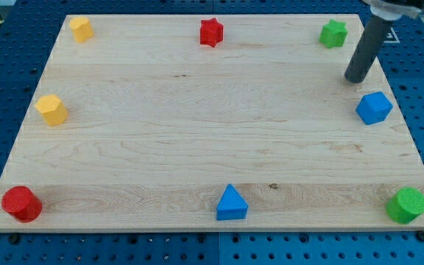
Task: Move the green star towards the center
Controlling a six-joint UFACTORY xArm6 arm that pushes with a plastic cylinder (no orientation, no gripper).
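rod: vertical, descends from view's top right | tip point(356, 76): bare, holds nothing, below-right of green star point(333, 33), apart | star: near board point(197, 132) top-right edge | blue block point(374, 107): just below tip

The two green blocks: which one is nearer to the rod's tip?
The green star at the view's top right; my tip stands just below-right of it. The green cylinder sits far away, at bottom right.
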